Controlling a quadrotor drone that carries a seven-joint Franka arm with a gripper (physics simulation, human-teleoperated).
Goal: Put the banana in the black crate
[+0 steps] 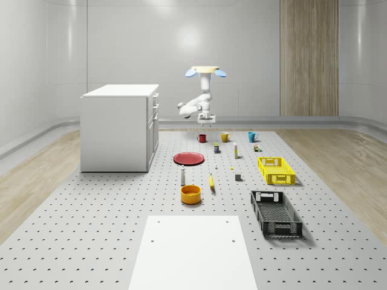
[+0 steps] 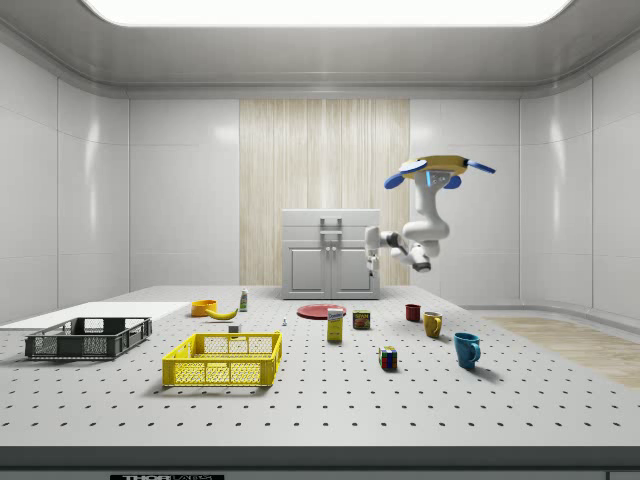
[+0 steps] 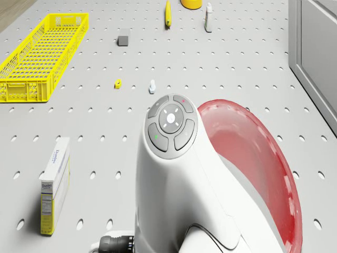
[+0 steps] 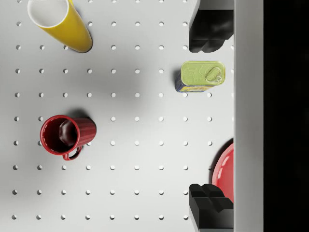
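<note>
The yellow banana lies on the perforated mat between the orange bowl and a small grey block; it also shows in the side view and the drone view. The black crate stands nearer the front, at the whole-scene view's right. The drone hovers high over the far end of the mat. Its white arm bends down, and the gripper hangs open in the air near the green can, far from the banana, holding nothing.
A yellow crate sits behind the black one. A red plate, a yellow mug, a blue mug, a green can, a box and a bottle dot the mat. A white cabinet stands at the whole-scene view's left.
</note>
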